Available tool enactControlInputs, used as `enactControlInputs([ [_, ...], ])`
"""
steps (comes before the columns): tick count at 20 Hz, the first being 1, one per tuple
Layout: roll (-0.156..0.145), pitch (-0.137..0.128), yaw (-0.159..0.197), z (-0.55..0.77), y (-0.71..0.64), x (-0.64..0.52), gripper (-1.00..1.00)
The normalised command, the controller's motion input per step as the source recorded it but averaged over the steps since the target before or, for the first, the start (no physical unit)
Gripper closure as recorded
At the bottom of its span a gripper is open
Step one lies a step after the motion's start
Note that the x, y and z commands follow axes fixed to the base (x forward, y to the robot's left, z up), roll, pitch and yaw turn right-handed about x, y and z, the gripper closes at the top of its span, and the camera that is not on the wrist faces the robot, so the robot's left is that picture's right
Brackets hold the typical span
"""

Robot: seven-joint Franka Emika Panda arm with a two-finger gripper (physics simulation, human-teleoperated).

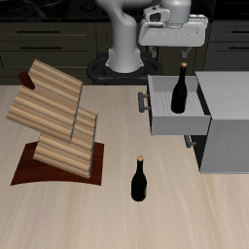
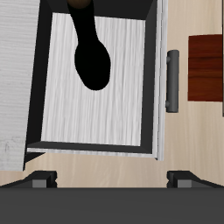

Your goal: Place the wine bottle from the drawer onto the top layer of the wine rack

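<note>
With my gripper (image 1: pixel 181 46) open above the drawer (image 1: pixel 160 109), I should move forward and towards the cabinet to centre its jaws on the bottle (image 1: pixel 180 91) neck.

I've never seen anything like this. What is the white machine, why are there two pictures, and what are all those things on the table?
These are simulator renders. The white machine is a robot arm; its two-finger gripper hovers above an open drawer of a grey cabinet. One picture looks at the table from the front and above; the other comes from a camera on the gripper, looking straight down into the drawer. A dark wine bottle stands in the drawer; a second bottle stands on the table. The wooden zigzag thing is a wine rack. The gripper holds nothing, and its fingers are spread.
</note>
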Motion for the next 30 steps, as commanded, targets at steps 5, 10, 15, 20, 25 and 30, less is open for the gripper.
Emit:
enactControlInputs([
  [5, 0.022, -0.021, 0.004, 0.01, 0.21, 0.03, -1.00],
  [10, -0.012, -0.016, -0.002, 0.04, -0.01, 0.08, -1.00],
  [15, 0.004, -0.120, 0.059, -0.03, 0.07, 0.03, -1.00],
  [20, 0.001, -0.087, 0.000, -0.09, 0.01, 0.03, -1.00],
  [25, 0.003, -0.085, 0.001, 0.02, 0.01, 0.02, -1.00],
  [30, 0.001, -0.213, 0.032, 0.03, 0.01, -0.01, -1.00],
])
